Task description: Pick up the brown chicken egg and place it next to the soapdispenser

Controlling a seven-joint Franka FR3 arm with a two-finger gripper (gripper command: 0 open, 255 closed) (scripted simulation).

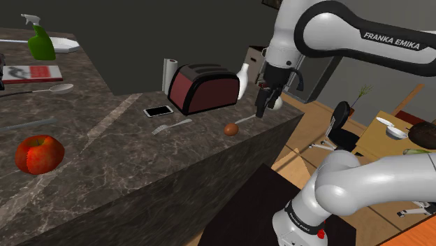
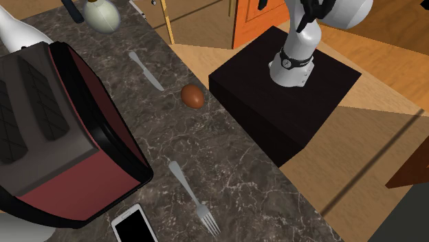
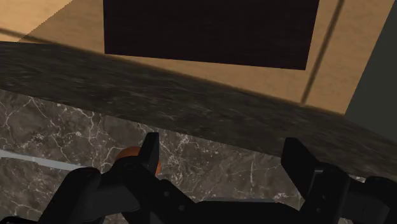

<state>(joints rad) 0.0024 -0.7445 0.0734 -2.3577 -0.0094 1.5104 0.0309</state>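
Under the gripper [image 1: 262, 108] we see wood floor [image 1: 302, 150] beyond the edge of one dark marble counter [image 1: 140, 168]. On it, one red toaster [image 1: 206, 87] stands near the gripper. One apple [image 1: 39, 154], one phone [image 1: 158, 110] and one fork [image 1: 171, 126] lie farther away. One brown egg [image 1: 231, 129] sits some way below the fingers, untouched. The fingers stand apart, holding nothing.
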